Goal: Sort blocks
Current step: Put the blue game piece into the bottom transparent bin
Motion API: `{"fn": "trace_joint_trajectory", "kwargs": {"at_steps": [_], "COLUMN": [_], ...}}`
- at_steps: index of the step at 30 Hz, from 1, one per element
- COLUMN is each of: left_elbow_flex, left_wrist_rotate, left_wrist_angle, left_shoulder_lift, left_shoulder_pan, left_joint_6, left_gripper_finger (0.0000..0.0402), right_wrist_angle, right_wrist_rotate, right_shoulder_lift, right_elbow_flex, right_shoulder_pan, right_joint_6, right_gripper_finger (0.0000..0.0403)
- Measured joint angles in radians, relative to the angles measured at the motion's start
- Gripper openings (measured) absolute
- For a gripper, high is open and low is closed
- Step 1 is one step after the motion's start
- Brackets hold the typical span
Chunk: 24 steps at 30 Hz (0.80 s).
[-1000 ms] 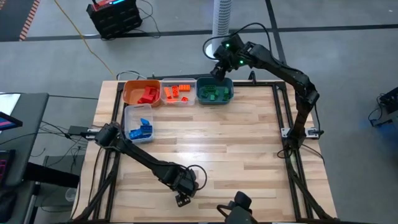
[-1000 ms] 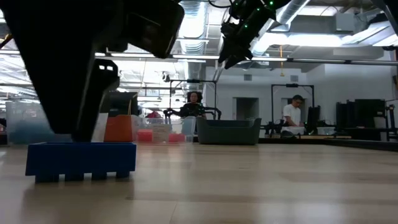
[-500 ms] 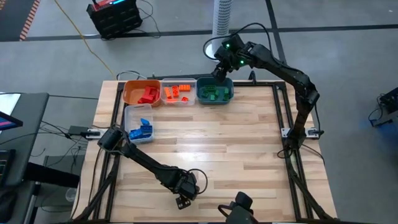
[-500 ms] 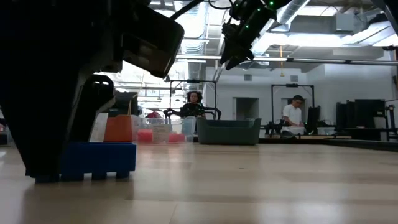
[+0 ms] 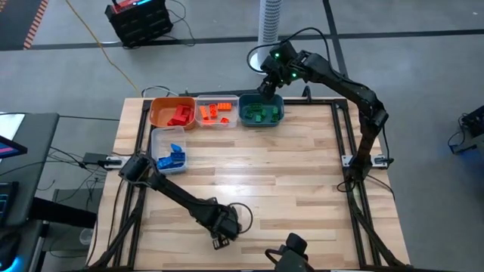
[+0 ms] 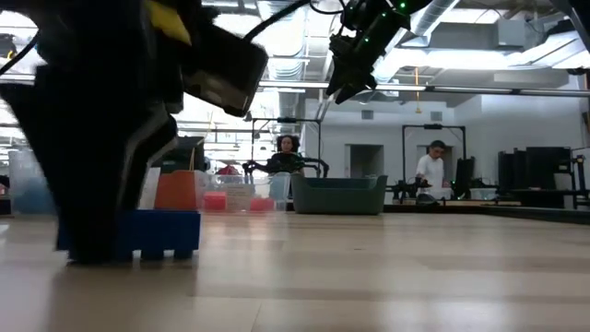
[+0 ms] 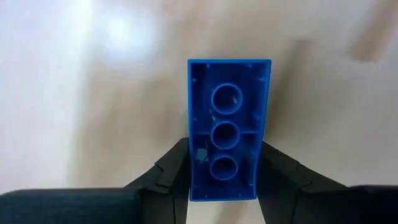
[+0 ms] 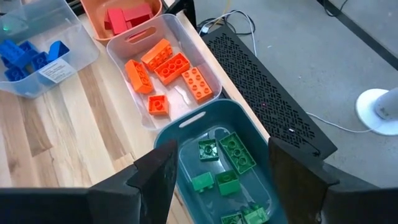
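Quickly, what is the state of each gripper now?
Left gripper: closed on a blue block lying on the table.
Right gripper: open, empty, above the teal bin.

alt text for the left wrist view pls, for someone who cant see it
A blue block lies upside down on the pale wooden table, its hollow underside with three round tubes facing the camera. The left tool has a dark finger on each long side of the block's near end. Nothing else is in view.
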Motion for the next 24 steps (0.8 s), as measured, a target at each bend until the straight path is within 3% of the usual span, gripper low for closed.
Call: {"fn": "trace_joint_trajectory", "kwargs": {"at_steps": [5,11,13,15,24], "left_elbow_flex": [-0.002,-0.001,-0.007,-0.033,-0.31], "left_wrist_rotate": [-0.063,-0.335,-0.375,-0.383,-0.319], "left_wrist_angle": [-0.199,-0.509,-0.618,-0.7,-0.691], "left_shoulder_lift": [-0.106,-0.281,-0.324,-0.362,-0.622], "left_shoulder_pan": [0.044,0.136,0.194,0.258,0.478], "left_joint_6": [-0.011,-0.065,-0.068,-0.069,0.01], "left_gripper_finger": [0.0128,0.0129,0.0135,0.0137,0.0139], "right_wrist_angle": [-0.016,-0.048,-0.059,-0.073,-0.224], "right_wrist_rotate": [-0.002,-0.014,-0.016,-0.017,0.017], "right_shoulder_lift": [0.0,0.0,0.0,0.0,-0.042], "right_elbow_flex": [0.0,0.0,0.0,0.0,0.0], "right_shoulder_pan": [0.0,0.014,0.029,0.048,0.132], "right_joint_6": [0.0,0.005,-0.009,-0.019,-0.028], "right_gripper_finger": [0.0255,0.0255,0.0255,0.0255,0.0255]}}
